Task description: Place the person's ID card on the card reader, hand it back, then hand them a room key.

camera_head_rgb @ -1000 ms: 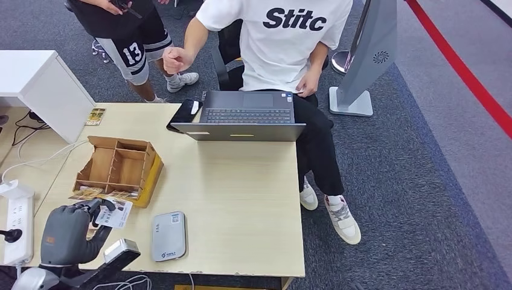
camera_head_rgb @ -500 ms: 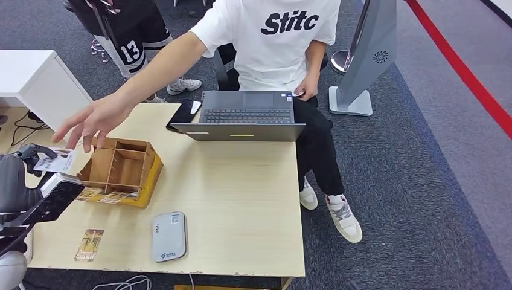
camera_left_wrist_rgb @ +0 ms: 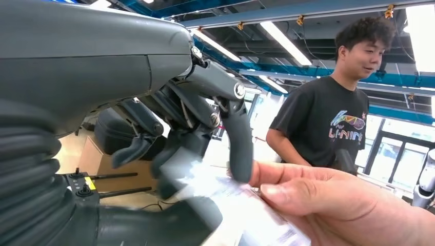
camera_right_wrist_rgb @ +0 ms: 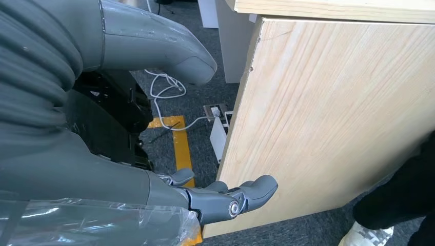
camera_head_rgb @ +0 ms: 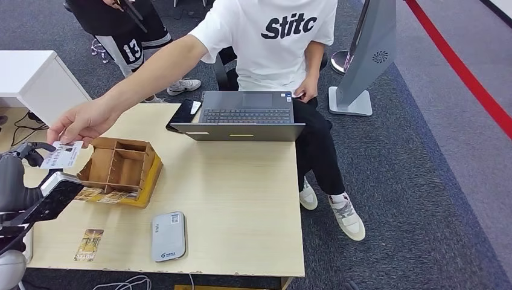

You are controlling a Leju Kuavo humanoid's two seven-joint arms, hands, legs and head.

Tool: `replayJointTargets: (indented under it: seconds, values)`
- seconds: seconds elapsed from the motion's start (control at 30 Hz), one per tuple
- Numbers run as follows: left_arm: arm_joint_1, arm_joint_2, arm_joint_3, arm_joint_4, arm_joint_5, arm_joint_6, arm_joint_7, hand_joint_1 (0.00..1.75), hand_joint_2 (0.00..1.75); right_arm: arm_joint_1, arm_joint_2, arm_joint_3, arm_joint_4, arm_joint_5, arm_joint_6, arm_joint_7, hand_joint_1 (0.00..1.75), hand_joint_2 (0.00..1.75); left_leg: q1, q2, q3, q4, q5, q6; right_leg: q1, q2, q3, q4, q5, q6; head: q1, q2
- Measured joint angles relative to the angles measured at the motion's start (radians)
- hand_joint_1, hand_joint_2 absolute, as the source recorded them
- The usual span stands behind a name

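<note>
One ID card is held jointly above the desk's left edge.
One pale wooden desk carries one grey laptop at its far edge, one partitioned cardboard box near the left edge, one rounded grey card reader and one flat room key at the near edge. The card is pinched by the left hand and by one person's hand. The right hand hangs beside the desk's side panel, fingers loosely extended, nothing held.

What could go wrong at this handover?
The left hand and the person's hand both grip the card; a late release could bend it or tug it, an early one could drop it past the table edge. Pulling back, the arm might clip the wooden box beside it.
</note>
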Motion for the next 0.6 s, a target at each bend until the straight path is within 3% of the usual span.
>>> replayJointTargets:
  seconds: [0.2, 0.33, 0.6]
  values:
    - [0.007, -0.003, 0.0, 0.0, -0.024, 0.014, -0.013, 0.0, 1.75, -0.001, 0.0, 0.005, 0.0, -0.011, -0.001, -0.01, 0.0, 1.75, 0.0, 0.0, 0.0, 0.0, 0.0, 0.0, 0.0, 0.0, 0.0, 0.0, 0.0, 0.0, 0.0, 0.0]
    - [0.058, -0.015, -0.003, -0.014, -0.092, 0.064, -0.058, 0.0, 1.75, -0.001, 0.0, 0.014, -0.002, -0.031, -0.008, -0.033, 0.0, 1.75, 0.0, 0.001, 0.0, 0.0, 0.0, 0.0, 0.0, 0.001, 0.0, 0.0, 0.0, 0.0, 0.0, 0.0]
    - [0.144, -0.012, -0.025, -0.043, -0.152, 0.07, -0.08, 0.0, 1.75, -0.003, -0.002, 0.027, -0.017, -0.048, -0.019, -0.051, 0.0, 1.75, 0.0, 0.001, 0.0, 0.0, -0.001, 0.001, 0.0, 0.0, 0.0, 0.0, 0.0, 0.0, 0.0, 0.0]
